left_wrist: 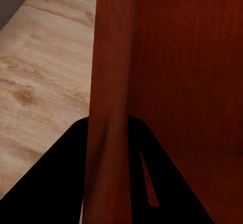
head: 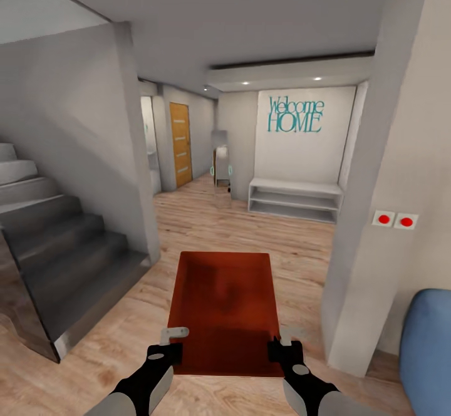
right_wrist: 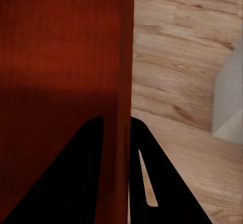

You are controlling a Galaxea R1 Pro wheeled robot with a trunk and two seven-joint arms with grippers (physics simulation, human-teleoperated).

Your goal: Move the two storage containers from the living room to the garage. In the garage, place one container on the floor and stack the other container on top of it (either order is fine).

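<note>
I am carrying one storage container (head: 222, 309) between both arms, left gripper (head: 168, 346) and right gripper (head: 282, 347) each clamped on a side wall to keep it level.

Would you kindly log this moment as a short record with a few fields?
carried item: orange-red bin, open side up, held out in front
left gripper: shut on the bin's left wall
right gripper: shut on the bin's right wall
floor: light wood planks
surroundings: grey stairs at left, orange door and white bench ahead
</note>
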